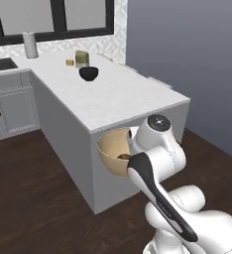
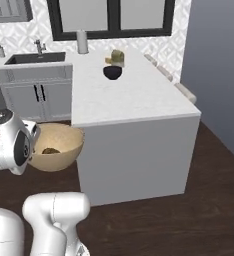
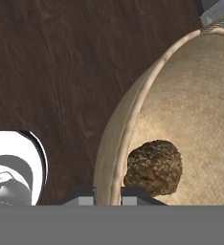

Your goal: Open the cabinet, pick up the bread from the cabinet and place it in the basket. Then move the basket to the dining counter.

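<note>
Gripping the thin rim of the wide round tan woven basket, the claw is clenched on it, one finger tip on each side of the wall. Inside the basket lies the small lumpy dark brown bread, close to the claw. The basket hangs in the air above the dark wooden floor, just beside the light grey side of the white marble surface, above the level of its top. On this surface, well apart, stands a small black bowl.

The tan woven basket, its rim pinched in the pincer, tilts beside the marble-topped dining counter; lumpy brown bread lies inside, just beyond the fingertips.
</note>
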Robot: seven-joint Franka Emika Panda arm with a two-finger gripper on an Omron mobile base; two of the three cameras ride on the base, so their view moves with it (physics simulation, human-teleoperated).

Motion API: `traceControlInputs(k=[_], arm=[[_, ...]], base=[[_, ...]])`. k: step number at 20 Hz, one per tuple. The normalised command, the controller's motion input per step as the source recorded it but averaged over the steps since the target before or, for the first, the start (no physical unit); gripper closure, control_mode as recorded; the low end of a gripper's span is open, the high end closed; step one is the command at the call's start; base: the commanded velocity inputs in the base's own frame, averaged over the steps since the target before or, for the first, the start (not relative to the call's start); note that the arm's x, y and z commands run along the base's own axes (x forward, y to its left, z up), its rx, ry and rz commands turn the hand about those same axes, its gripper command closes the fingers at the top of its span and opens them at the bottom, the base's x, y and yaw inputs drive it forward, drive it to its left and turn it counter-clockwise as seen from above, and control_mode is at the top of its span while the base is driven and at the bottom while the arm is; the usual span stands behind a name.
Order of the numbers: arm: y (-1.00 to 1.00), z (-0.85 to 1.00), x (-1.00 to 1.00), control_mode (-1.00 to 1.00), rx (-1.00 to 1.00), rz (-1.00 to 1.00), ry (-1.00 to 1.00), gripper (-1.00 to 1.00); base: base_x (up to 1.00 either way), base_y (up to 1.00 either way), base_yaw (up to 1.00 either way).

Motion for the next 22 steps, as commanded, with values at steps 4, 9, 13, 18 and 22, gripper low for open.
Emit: traceControlInputs(k=[4, 9, 13, 18, 22], arm=[[0.00, 0.00, 0.00, 1.00, 0.00, 0.00, 0.00, 1.00], [0.00, 0.00, 0.00, 1.00, 0.00, 0.00, 0.00, 1.00], [0.00, 0.00, 0.00, 1.00, 0.00, 0.00, 0.00, 1.00], [0.00, 0.00, 0.00, 1.00, 0.00, 0.00, 0.00, 1.00], [0.00, 0.00, 0.00, 1.00, 0.00, 0.00, 0.00, 1.00]], base=[[1.00, -0.52, 0.04], [1.00, -0.84, 0.10], [1.00, -0.86, 0.28], [1.00, -0.64, 0.22], [0.97, -0.30, 0.13]])
